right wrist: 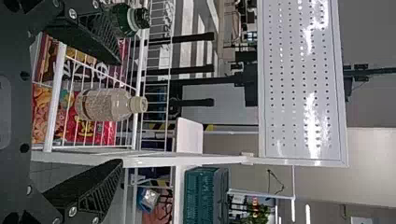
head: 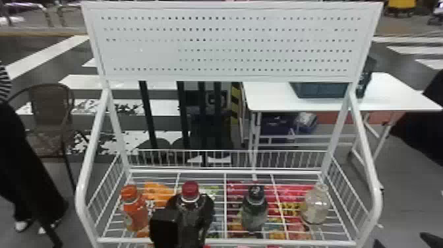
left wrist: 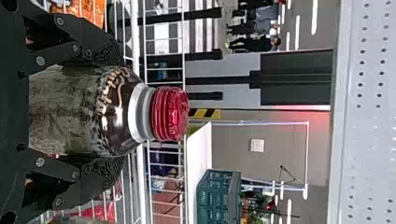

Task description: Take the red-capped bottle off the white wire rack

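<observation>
In the head view my left gripper [head: 164, 227] is at the bottom, against the near left side of the dark red-capped bottle [head: 194, 211], which stands upright at the front of the white wire rack [head: 227, 244]. The left wrist view has the red-capped bottle [left wrist: 93, 112] between the two fingers of my left gripper [left wrist: 109, 112], which press on both its sides below the neck. My right gripper [right wrist: 121, 112] is open in the right wrist view, its fingers wide apart, with a clear bottle [right wrist: 105, 105] beyond them on the rack.
An orange bottle [head: 134, 207] stands left of the red-capped one; a dark green-tinted bottle [head: 254, 207] and the clear bottle stand to its right. Colourful packets lie beneath the wires. A perforated white panel [head: 227, 43] rises at the back, and a white table [head: 270, 95] is behind.
</observation>
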### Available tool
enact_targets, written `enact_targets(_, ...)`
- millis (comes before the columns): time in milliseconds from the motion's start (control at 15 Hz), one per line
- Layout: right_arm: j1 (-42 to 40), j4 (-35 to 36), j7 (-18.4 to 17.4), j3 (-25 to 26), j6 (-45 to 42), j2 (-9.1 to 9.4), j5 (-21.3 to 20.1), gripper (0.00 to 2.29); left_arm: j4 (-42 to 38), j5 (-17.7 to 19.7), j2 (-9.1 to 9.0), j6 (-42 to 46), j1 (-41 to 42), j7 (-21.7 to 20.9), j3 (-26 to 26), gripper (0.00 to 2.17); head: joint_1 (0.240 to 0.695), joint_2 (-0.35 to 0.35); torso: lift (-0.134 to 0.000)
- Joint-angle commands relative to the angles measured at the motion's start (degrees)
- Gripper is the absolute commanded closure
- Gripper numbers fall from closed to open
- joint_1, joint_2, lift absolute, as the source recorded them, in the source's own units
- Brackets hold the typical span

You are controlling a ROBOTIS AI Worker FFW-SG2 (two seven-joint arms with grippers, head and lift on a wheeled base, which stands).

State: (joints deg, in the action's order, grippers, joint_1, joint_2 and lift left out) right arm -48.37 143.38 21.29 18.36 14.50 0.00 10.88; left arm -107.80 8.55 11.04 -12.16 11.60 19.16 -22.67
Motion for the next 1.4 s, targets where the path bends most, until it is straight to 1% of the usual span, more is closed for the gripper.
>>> enact_targets(0,0.39,-0.30,-0.02,-0.61,0.23,0.05,-0.33,0.15,-13.31,-0.03,1.88,-9.77,5.37,0.00,3.33,1.81,0.499,0.000,0.000)
enact_targets(67,0.39,-0.39,0.07,-0.78,0.23,0.05,-0.33,0.15,-18.50,0.06,2.50,-11.18,8.53,-0.18,6.06,1.81,0.499,0.000,0.000)
enact_targets(267,0.39,-0.47,-0.02,-1.66,0.06,0.05,-0.69,0.15,-28.52,0.94,2.59,-11.18,16.70,-1.23,14.05,1.81,0.499,0.000,0.000)
enact_targets(467,0.39,-0.47,-0.02,-2.37,0.23,0.05,-1.30,0.15,-33.18,3.75,2.23,-9.77,22.77,-3.52,21.79,1.81,0.499,0.000,0.000)
enact_targets(533,0.39,-0.47,0.07,-2.89,0.23,0.05,-1.65,0.15,-33.79,3.84,1.97,-9.60,23.91,-3.87,23.11,1.81,0.499,0.000,0.000)
enact_targets(733,0.39,-0.12,-0.02,-3.95,0.58,0.05,-2.53,0.15,-33.79,3.93,1.62,-6.43,25.93,-4.57,25.30,1.81,0.499,0.000,0.000)
enact_targets(867,0.91,0.40,0.07,-4.30,1.81,0.05,-2.62,0.15,-32.30,3.84,1.44,-4.32,26.20,-5.80,26.27,1.81,0.499,0.000,0.000)
enact_targets(1133,1.00,1.11,-0.02,-4.48,2.34,0.05,-2.88,0.15,-31.24,3.49,1.09,-1.69,27.16,-5.72,26.89,1.81,0.499,0.000,0.000)
enact_targets(1333,1.00,1.20,0.07,-4.48,2.34,0.05,-2.80,0.15,-31.33,3.40,1.00,-1.51,27.34,-5.80,27.15,1.81,0.499,0.000,0.000)
